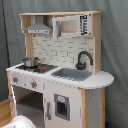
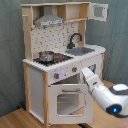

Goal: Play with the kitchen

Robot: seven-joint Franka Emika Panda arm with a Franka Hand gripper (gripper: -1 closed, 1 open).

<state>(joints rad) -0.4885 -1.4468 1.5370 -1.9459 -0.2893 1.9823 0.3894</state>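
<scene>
A grey curtain (image 1: 112, 45) hangs behind; wooden floor (image 2: 15, 119) below.
</scene>
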